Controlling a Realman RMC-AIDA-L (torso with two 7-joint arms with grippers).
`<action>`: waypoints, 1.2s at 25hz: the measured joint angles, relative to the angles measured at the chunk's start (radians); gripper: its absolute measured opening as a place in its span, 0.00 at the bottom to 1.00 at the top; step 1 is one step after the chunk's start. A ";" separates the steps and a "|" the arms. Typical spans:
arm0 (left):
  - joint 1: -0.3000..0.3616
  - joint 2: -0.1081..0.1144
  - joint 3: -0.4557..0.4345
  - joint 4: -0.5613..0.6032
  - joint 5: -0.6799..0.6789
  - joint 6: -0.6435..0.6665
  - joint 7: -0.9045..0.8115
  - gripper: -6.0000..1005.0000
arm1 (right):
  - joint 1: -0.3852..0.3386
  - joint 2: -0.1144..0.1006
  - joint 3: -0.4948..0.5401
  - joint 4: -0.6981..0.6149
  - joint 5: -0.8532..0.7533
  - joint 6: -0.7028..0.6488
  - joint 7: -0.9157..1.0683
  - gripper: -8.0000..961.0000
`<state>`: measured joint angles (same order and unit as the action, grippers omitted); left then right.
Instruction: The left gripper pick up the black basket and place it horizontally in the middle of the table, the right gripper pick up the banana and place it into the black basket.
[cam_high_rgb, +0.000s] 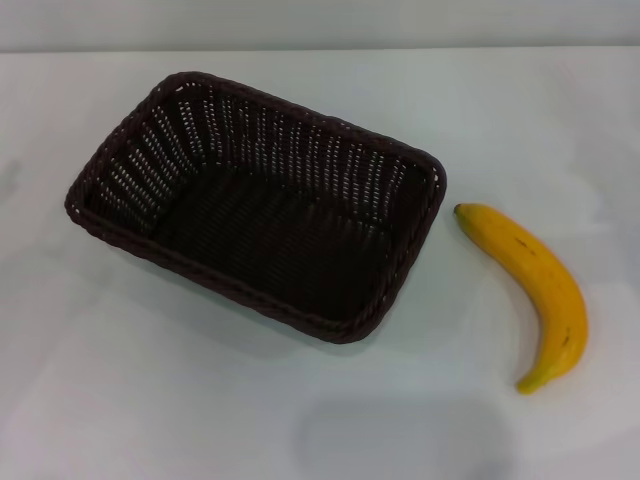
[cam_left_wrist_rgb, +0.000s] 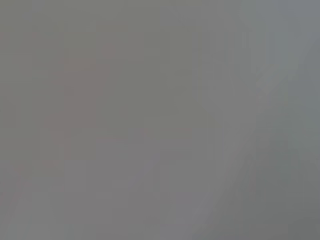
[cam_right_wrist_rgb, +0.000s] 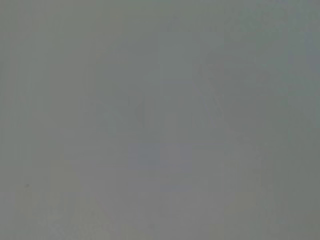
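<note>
Two things lie on the table (cam_high_rgb: 200, 400) in the head view: the black basket (cam_high_rgb: 260, 205) (set askew, nothing inside) and, at its 3 o'clock, the banana (cam_high_rgb: 540, 290), apart; both wrist views show only blank grey; neither gripper appears.

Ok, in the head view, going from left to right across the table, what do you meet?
black basket → banana, both lying on the white table. The basket sits skewed and empty; the banana lies apart from it, to its right. Neither gripper shows in any view.
</note>
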<state>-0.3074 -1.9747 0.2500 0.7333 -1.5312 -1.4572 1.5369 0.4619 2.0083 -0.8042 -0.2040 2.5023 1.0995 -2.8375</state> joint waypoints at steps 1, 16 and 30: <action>0.011 -0.002 -0.001 0.000 -0.007 0.000 0.008 0.89 | -0.006 -0.002 0.006 -0.009 0.000 -0.001 0.002 0.01; -0.041 0.136 0.220 0.148 0.229 -0.009 -0.343 0.89 | -0.011 0.003 0.037 -0.010 -0.008 0.006 0.004 0.03; -0.446 0.211 0.373 0.157 0.830 -0.105 -0.552 0.89 | 0.013 0.013 -0.057 -0.006 -0.009 0.011 0.006 0.06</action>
<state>-0.7532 -1.7640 0.6235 0.8906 -0.7009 -1.5618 0.9849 0.4753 2.0215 -0.8608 -0.2104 2.4928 1.1106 -2.8318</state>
